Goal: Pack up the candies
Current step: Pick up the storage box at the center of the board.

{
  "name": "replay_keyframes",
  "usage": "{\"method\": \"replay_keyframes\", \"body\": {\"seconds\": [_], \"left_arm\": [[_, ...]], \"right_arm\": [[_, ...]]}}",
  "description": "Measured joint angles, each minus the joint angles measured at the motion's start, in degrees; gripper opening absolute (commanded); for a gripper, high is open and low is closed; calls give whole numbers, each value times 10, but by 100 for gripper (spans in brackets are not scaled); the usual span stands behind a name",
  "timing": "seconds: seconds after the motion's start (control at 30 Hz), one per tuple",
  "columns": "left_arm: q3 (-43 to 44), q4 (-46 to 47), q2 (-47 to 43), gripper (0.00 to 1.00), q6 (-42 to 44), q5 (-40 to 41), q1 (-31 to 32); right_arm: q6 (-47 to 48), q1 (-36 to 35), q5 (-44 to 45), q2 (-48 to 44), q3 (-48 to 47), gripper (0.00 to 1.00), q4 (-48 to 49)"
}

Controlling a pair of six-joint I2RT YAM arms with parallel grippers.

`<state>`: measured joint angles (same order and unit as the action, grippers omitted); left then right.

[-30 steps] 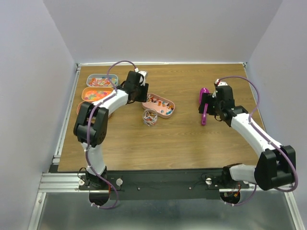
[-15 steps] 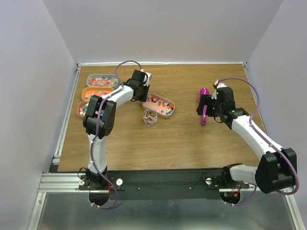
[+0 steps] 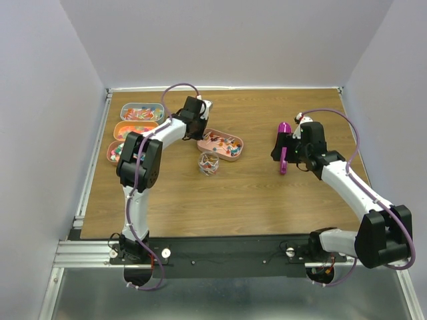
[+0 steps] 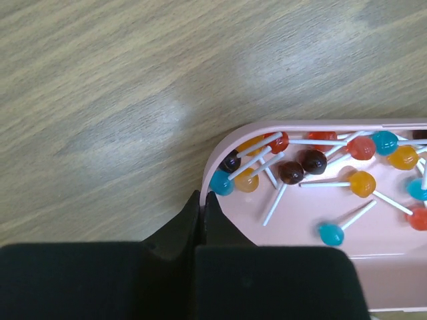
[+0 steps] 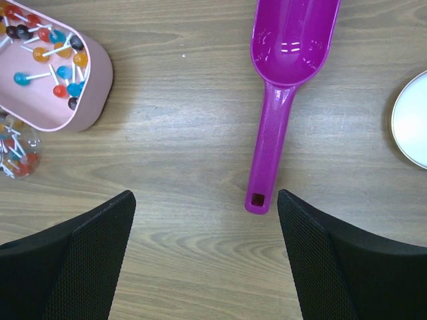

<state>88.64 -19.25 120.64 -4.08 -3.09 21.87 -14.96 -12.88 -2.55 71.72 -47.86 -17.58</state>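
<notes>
Candies, small lollipops (image 4: 313,163) of several colours, lie in a pink oval tray (image 4: 373,227). My left gripper (image 4: 202,197) is shut on the rim at the tray's left end (image 3: 223,145), one finger inside and one outside. A small clear jar (image 3: 209,163) with candies in it stands just in front of the tray. A magenta scoop (image 5: 273,127) lies on the table to the right. My right gripper (image 5: 205,197) hovers open over the end of its handle, with nothing between the fingers.
Three more trays of candies (image 3: 141,113) (image 3: 133,129) (image 3: 115,152) line the table's back left, partly under my left arm. A round cream lid (image 5: 412,120) lies right of the scoop. Grey walls close in the table on three sides.
My left gripper has closed onto the pink tray's rim and the left elbow has swung inward. The tray has not turned. My right gripper has edged a little left, still open.
</notes>
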Motion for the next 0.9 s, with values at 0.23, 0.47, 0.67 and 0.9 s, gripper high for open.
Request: {"method": "replay_keyframes", "body": {"seconds": [0.23, 0.47, 0.67, 0.9], "left_arm": [[-42, 8, -36, 0, 6, -3, -20], [-105, 10, -144, 0, 25, -8, -72], [-161, -2, -276, 0, 50, -16, -131], [-233, -21, -376, 0, 65, -15, -184]], "right_arm": [[0, 0, -8, 0, 2, 92, 0], [0, 0, -18, -1, 2, 92, 2], [0, 0, -30, -2, 7, 92, 9], [0, 0, -50, -8, 11, 92, 16]]}}
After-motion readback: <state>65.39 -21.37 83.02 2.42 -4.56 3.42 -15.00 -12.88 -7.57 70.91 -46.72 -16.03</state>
